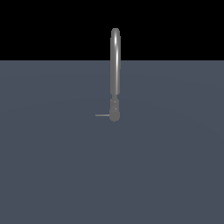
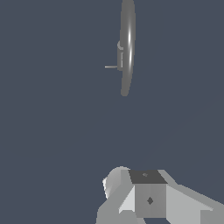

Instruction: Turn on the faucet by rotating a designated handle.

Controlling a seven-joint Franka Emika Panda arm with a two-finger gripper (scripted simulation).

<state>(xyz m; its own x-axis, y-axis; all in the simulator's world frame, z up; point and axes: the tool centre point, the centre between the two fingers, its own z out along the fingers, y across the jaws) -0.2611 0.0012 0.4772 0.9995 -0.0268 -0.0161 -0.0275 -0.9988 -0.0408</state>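
The thin short grey rod handle [image 1: 102, 115] juts horizontally toward the exterior view's left from the tall glossy grey arched faucet [image 1: 115, 65] base; the hand [image 2: 148, 197] sits well apart, finger state cannot be told.

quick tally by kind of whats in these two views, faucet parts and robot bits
faucet: 1
handle sticking out from its base: 1
robot gripper, only partly in the wrist view: 1
total: 3
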